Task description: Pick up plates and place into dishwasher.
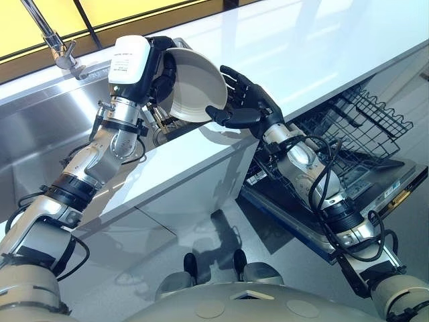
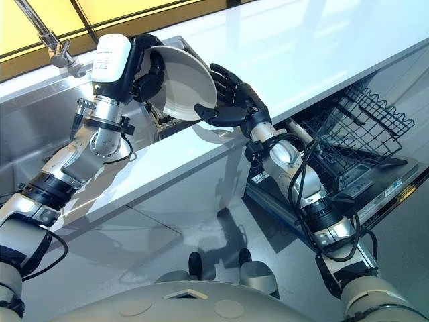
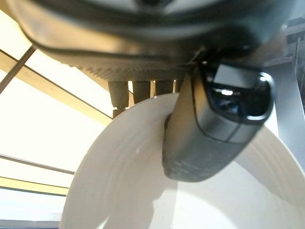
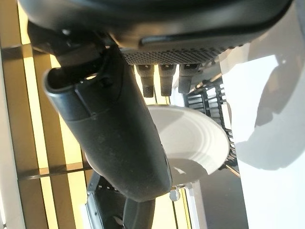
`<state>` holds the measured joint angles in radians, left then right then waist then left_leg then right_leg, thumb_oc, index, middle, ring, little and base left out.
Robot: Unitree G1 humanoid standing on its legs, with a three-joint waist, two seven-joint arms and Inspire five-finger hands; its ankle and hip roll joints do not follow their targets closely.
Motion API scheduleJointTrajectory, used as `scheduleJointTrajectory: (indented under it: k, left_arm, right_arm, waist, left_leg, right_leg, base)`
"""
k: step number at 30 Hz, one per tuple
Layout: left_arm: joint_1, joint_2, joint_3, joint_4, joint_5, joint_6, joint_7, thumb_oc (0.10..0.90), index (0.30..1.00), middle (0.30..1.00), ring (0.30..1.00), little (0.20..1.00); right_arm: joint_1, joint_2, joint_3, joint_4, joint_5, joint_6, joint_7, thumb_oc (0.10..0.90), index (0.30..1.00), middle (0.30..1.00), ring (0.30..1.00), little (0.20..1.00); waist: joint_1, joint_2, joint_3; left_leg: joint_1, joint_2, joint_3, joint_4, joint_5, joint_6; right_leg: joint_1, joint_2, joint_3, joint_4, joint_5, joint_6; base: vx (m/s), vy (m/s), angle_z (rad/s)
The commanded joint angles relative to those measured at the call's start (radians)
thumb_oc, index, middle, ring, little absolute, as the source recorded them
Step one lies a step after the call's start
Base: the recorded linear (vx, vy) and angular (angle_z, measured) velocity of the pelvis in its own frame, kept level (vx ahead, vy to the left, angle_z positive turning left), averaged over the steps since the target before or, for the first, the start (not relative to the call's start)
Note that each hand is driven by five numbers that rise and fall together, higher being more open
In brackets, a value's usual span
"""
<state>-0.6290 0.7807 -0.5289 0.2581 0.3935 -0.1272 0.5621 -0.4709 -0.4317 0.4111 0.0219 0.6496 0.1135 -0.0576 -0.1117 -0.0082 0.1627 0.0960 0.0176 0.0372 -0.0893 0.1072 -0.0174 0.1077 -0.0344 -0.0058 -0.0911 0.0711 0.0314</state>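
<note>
A white plate [image 1: 194,84] hangs tilted on edge above the corner where the sink meets the counter. My left hand [image 1: 158,75] is shut on its rim: the thumb [image 3: 209,129] presses the plate's face [image 3: 128,186] and the fingers curl behind it. My right hand [image 1: 244,100] stands open right beside the plate, fingers straight, with the thumb close under the lower rim. In the right wrist view the plate [image 4: 190,138] lies just past that hand's thumb [image 4: 114,138]; I cannot tell whether they touch.
A steel sink [image 1: 40,134] with a faucet [image 1: 50,33] lies at the left. The white counter [image 1: 301,47] runs across the back. Below it on the right the dishwasher stands open, with its wire rack [image 1: 365,111] pulled out over the lowered door [image 1: 379,194].
</note>
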Motion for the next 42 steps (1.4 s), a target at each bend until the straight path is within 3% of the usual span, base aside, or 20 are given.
scheduleJointTrajectory:
  k: [1,5,9,11,12,13,14,27,29,30,37,42]
  left_arm:
    - [-0.176,-0.027,-0.002,-0.012,0.008,-0.046,0.044,0.1,0.3,0.3,0.3,0.2]
    - [-0.159,-0.051,-0.004,-0.025,-0.014,-0.084,0.032,0.1,0.3,0.3,0.3,0.2]
    - [-0.115,-0.076,0.02,-0.093,-0.069,-0.126,-0.048,0.1,0.3,0.3,0.3,0.2]
    - [-0.094,-0.085,0.031,-0.133,-0.068,-0.131,-0.079,0.1,0.3,0.3,0.3,0.2]
    - [-0.085,-0.086,0.037,-0.165,-0.083,-0.13,-0.104,0.1,0.3,0.3,0.3,0.2]
    - [-0.081,-0.091,0.038,-0.181,-0.086,-0.131,-0.116,0.1,0.3,0.3,0.3,0.2]
    - [-0.076,-0.095,0.041,-0.198,-0.088,-0.129,-0.13,0.1,0.3,0.3,0.3,0.2]
    - [0.017,-0.101,0.085,-0.235,-0.179,-0.063,-0.244,0.108,0.307,0.307,0.307,0.208]
    - [0.031,-0.102,0.094,-0.222,-0.208,-0.049,-0.256,0.671,0.789,0.789,0.789,0.771]
    - [0.039,-0.106,0.102,-0.211,-0.228,-0.035,-0.266,0.8,0.9,0.9,0.9,0.9]
    - [0.083,-0.112,0.199,-0.156,-0.408,-0.043,-0.253,0.8,0.9,0.9,0.9,0.9]
    - [0.093,-0.099,0.298,-0.141,-0.468,-0.052,-0.223,0.8,0.9,0.9,0.9,0.9]
  right_arm:
    - [-0.157,0.055,0.001,-0.03,0.031,-0.074,-0.004,0.8,0.9,0.9,0.9,0.9]
    - [-0.167,0.074,0.005,-0.02,0.019,-0.074,-0.025,0.8,0.9,0.9,0.9,0.9]
    - [-0.157,0.077,-0.003,-0.028,0.003,-0.068,-0.047,0.8,0.9,0.9,0.9,0.9]
    - [-0.148,0.074,-0.01,-0.032,0.001,-0.071,-0.055,0.665,0.785,0.785,0.785,0.765]
    - [-0.144,0.072,-0.015,-0.035,-0.002,-0.075,-0.062,0.405,0.561,0.561,0.561,0.505]
    - [-0.141,0.073,-0.019,-0.035,-0.003,-0.08,-0.069,0.306,0.476,0.476,0.476,0.406]
    - [-0.137,0.074,-0.023,-0.037,-0.003,-0.086,-0.079,0.1,0.3,0.3,0.3,0.2]
    - [-0.102,0.063,-0.069,-0.061,-0.047,-0.144,-0.124,0.1,0.3,0.3,0.3,0.2]
    - [-0.102,0.059,-0.074,-0.06,-0.053,-0.155,-0.129,0.1,0.3,0.3,0.3,0.2]
    - [-0.104,0.057,-0.079,-0.06,-0.056,-0.158,-0.133,0.1,0.3,0.3,0.3,0.2]
    - [-0.111,0.003,-0.155,-0.086,-0.066,-0.188,-0.168,0.1,0.3,0.3,0.3,0.2]
    - [-0.1,-0.046,-0.264,-0.092,-0.096,-0.253,-0.252,0.1,0.3,0.3,0.3,0.2]
  waist:
    - [0.027,0.008,-0.105]
    - [0.033,0.007,-0.103]
    - [0.041,0.008,-0.099]
    - [0.044,0.009,-0.098]
    - [0.047,0.009,-0.095]
    - [0.048,0.009,-0.094]
    - [0.049,0.01,-0.092]
    - [0.059,0.017,-0.085]
    - [0.06,0.017,-0.084]
    - [0.06,0.018,-0.082]
    - [0.06,0.018,-0.084]
    - [0.056,0.015,-0.083]
  left_leg:
    - [0.042,-0.027,0.037,0.002,-0.109,0.027]
    - [0.044,-0.026,0.035,0.002,-0.109,0.027]
    - [0.044,-0.025,0.028,0.005,-0.108,0.027]
    - [0.043,-0.024,0.024,0.007,-0.108,0.027]
    - [0.037,-0.025,0.02,0.006,-0.099,0.027]
    - [0.042,-0.025,0.016,0.006,-0.106,0.027]
    - [0.036,-0.025,0.015,0.005,-0.097,0.027]
    - [0.042,-0.03,0.0,0.002,-0.105,0.032]
    - [0.044,-0.031,-0.001,0.002,-0.106,0.032]
    - [0.045,-0.031,0.0,0.002,-0.105,0.032]
    - [0.04,-0.03,0.001,0.002,-0.096,0.029]
    - [0.042,-0.031,0.0,0.002,-0.101,0.028]
  right_leg:
    - [0.007,0.044,-0.025,0.034,-0.061,0.003]
    - [0.009,0.044,-0.028,0.031,-0.06,0.002]
    - [0.012,0.045,-0.027,0.036,-0.065,-0.001]
    - [0.011,0.045,-0.028,0.041,-0.068,-0.002]
    - [0.005,0.045,-0.028,0.045,-0.063,-0.004]
    - [0.012,0.045,-0.03,0.043,-0.071,-0.003]
    - [0.005,0.045,-0.032,0.047,-0.065,-0.005]
    - [0.014,0.038,-0.049,0.05,-0.077,-0.001]
    - [0.016,0.037,-0.049,0.05,-0.077,-0.001]
    - [0.017,0.037,-0.05,0.049,-0.076,-0.002]
    - [0.012,0.037,-0.051,0.05,-0.069,-0.002]
    - [0.013,0.036,-0.052,0.044,-0.068,-0.001]
  base:
    - [0.0,0.0,0.0]
    - [0.0,0.0,0.0]
    - [0.02,-0.004,0.0]
    - [0.0,0.0,0.0]
    - [0.03,0.004,0.01]
    - [0.0,0.0,0.0]
    - [0.0,0.003,0.07]
    - [0.0,0.005,0.05]
    - [0.02,0.008,0.0]
    - [0.0,0.0,0.0]
    - [0.0,0.0,0.0]
    - [0.0,0.0,0.0]
